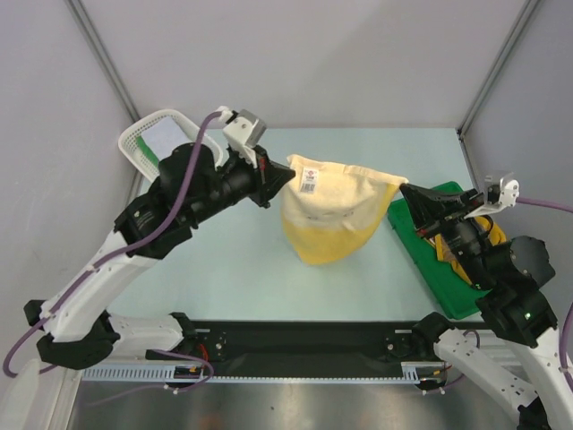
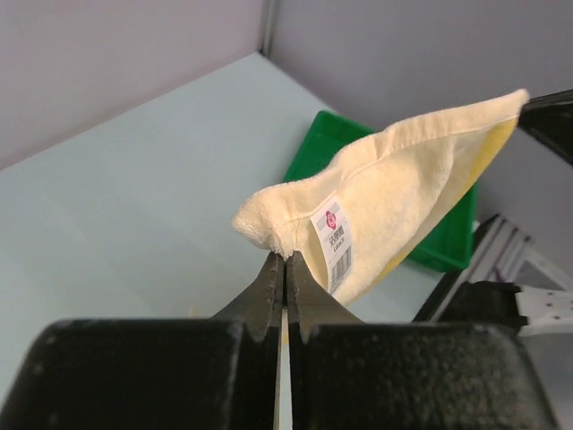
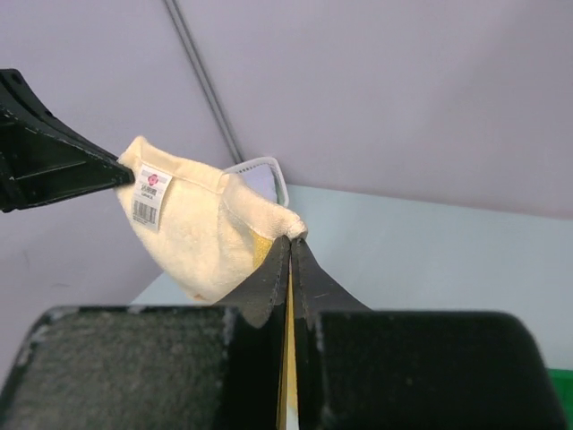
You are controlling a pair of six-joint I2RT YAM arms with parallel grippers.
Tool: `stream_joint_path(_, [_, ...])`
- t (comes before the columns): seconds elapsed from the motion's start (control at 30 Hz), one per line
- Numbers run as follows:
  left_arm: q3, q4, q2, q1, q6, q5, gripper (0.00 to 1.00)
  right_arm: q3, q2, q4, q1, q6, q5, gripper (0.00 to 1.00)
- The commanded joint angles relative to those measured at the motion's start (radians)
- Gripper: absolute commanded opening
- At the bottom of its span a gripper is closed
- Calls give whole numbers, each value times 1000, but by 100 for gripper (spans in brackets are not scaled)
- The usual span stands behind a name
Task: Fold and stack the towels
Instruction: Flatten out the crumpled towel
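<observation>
A pale yellow towel (image 1: 331,210) with a white barcode label (image 1: 310,182) hangs in the air over the middle of the table, stretched between both grippers. My left gripper (image 1: 288,173) is shut on its left top corner. My right gripper (image 1: 405,186) is shut on its right top corner. The towel sags to a rounded bottom that hangs clear of the table. In the left wrist view the towel (image 2: 394,193) runs from my left gripper (image 2: 285,260) away to the right. In the right wrist view the towel (image 3: 201,228) runs left from my right gripper (image 3: 292,238).
A green tray (image 1: 439,255) lies at the right, under my right arm, with yellow cloth (image 1: 483,235) on it. A white mesh basket (image 1: 157,141) stands at the back left. Grey walls close the back and sides.
</observation>
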Motion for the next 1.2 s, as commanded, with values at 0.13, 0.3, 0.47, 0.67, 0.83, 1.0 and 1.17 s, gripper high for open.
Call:
stream_joint_path(0.13, [-41,142,-89,-7,-109,85,0,68,11,2,8,17,-41,0])
stream_joint_path(0.3, [83,5,65,32,-70,-104,0,85,142,65,6,-93,143,0])
stream_joint_path(0.47, [51,89,191,251,-124,27,0,65,418,264,-82,-135,56,0])
stream_joint_path(0.67, [77,249,438,406,-54,93,0,89,832,550,-205,-113,-108,0])
stream_joint_path(0.83, [178,349,686,512,-43,161,0,250,1158,682,-282,-103,-242,0])
stream_joint_path(1.0, [309,405,908,601,-49,283,0,448,1402,645,-307,-103,-354,0])
stream_joint_path(1.17, [307,422,986,616,26,331,0,392,1442,696,-308,-95,-371,0])
